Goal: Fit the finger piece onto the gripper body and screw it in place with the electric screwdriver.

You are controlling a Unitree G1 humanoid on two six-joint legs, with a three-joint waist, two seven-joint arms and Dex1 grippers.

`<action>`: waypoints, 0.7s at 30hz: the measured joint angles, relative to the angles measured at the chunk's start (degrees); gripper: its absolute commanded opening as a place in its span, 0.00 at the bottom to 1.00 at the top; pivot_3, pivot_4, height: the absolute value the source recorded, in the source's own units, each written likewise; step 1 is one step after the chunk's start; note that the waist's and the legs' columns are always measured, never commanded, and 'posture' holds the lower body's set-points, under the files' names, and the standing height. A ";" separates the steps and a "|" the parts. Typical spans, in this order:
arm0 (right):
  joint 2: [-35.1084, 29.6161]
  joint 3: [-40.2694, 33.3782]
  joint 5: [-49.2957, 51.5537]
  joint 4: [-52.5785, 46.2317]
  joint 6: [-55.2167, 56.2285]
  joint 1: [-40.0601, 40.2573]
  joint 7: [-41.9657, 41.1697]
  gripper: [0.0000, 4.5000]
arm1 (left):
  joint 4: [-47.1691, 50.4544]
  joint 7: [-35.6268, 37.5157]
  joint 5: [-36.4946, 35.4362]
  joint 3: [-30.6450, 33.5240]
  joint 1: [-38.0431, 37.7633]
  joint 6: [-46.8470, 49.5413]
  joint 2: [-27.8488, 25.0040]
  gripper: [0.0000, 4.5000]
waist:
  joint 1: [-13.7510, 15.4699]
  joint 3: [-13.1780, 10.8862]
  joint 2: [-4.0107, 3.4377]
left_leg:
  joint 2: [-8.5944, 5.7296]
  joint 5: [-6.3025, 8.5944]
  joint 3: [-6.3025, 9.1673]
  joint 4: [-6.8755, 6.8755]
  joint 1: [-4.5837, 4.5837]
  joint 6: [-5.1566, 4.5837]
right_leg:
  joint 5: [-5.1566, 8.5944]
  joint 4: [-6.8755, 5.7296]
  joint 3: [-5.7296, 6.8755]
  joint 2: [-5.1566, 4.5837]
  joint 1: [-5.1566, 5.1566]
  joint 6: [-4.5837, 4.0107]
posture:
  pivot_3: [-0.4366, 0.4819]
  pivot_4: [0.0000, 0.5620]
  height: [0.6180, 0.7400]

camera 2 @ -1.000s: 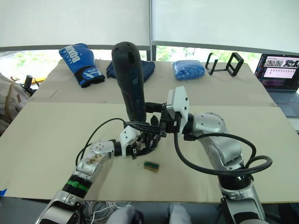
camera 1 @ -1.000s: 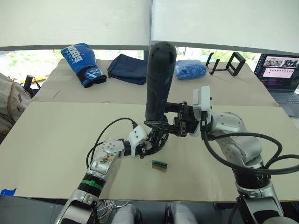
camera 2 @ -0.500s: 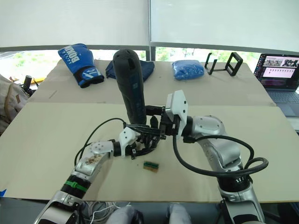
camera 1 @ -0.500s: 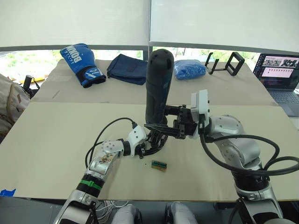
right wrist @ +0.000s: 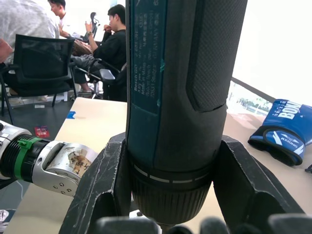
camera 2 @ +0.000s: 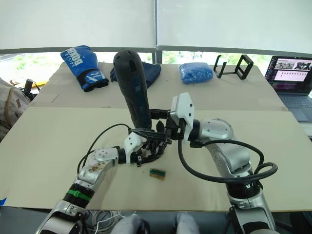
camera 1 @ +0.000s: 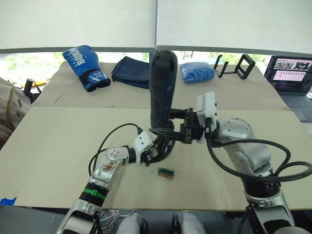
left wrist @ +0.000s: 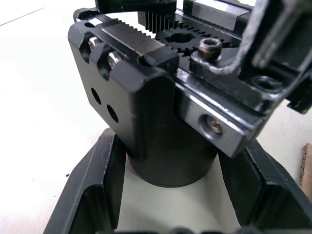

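My right hand is clamped around the lower barrel of the electric screwdriver, both fingers pressed against its sides, and the tool stands nearly upright over the middle of the surface. Over the last second the screwdriver's rounded top has tipped a little toward my left and sunk slightly, while my wrist has eased in closer to the work. I read that as me lining the bit up with a screw rather than driving yet; the bit itself is hidden behind the hands.

My left hand pinches the gripper body by its round base, one finger on each side, and has hardly moved. The gripper body sits just under the screwdriver's nose, on the surface, with its toothed rack and screw heads facing up in the left wrist view.

I cannot make out the finger piece separately in that dark cluster, so I can't say whether it is seated. The small green-and-brown block lies just beside the hands, untouched.
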State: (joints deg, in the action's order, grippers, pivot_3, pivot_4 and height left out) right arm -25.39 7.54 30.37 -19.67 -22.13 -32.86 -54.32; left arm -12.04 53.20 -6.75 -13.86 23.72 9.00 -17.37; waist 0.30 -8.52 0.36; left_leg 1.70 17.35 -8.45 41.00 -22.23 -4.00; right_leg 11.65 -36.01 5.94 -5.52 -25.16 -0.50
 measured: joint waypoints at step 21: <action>-0.66 1.14 -0.47 0.04 -2.36 -1.64 0.01 0.44 | 0.46 -0.41 -0.05 -0.07 -0.48 0.02 0.01 0.51 | -0.20 0.00 0.00 | 0.00 0.00 0.00 0.00 0.00 0.00 | 0.00 0.00 0.00 0.00 0.00 0.00 | 0.48 0.27 1.00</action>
State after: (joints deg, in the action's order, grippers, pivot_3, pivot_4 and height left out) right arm -26.05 8.68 29.90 -19.63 -24.49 -34.51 -54.31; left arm -11.58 52.80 -6.80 -13.93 23.24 9.01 -17.36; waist 0.10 -8.52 0.36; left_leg 1.70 17.35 -8.44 40.99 -22.23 -4.00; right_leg 11.65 -36.01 5.94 -5.53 -25.16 -0.50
